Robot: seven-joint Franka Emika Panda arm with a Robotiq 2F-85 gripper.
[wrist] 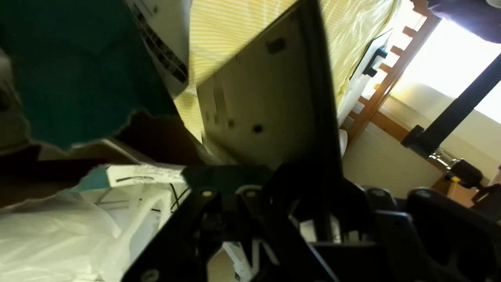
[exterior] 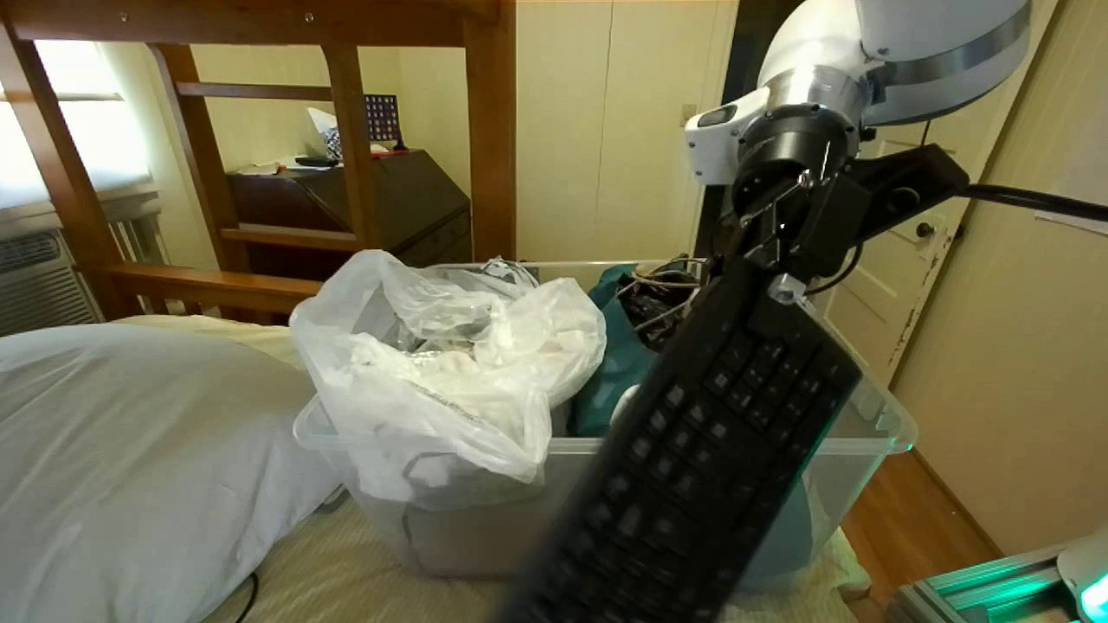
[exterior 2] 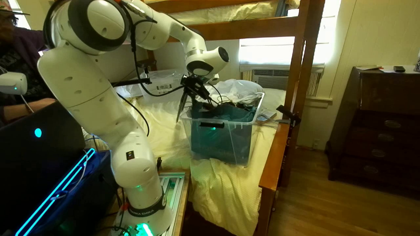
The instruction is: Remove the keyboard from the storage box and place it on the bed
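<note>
Fingers (exterior: 786,289) grip the keyboard (exterior: 692,459) near 1 end; we should steer it clear of the box (exterior 2: 226,144); level it low over the bed (exterior 2: 167,141); then release.

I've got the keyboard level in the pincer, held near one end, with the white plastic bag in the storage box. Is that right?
Not level: in an exterior view the keyboard slants steeply down from the pincer. The rest holds: gripped near one end, white plastic bag in the storage box.

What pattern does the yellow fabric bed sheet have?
The yellow sheet has thin stripes, clearest in the wrist view.
</note>
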